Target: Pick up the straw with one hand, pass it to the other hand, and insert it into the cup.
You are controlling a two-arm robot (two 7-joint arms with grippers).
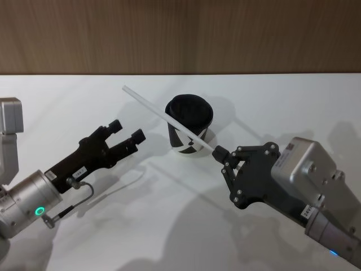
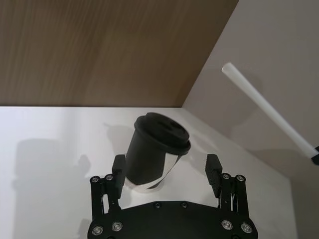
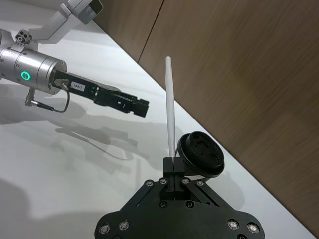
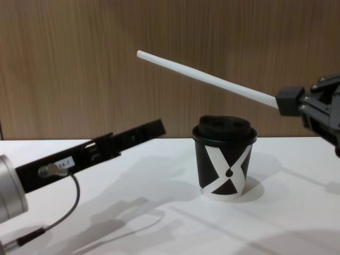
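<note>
Pinching the straw [image 1: 167, 117] by its lower end, the right gripper [image 1: 220, 153] sits just right of the cup [image 1: 189, 110], fingers pressed tight on the tube. So the straw's up in the air, slanting over the cup's black lid without touching it, free end pointing up and to the robot's left. The left gripper [image 1: 127, 131] hovers on the cup's other side, fingers spread, aimed at it. The cup stands upright on the white worktop [image 1: 169, 226].
</note>
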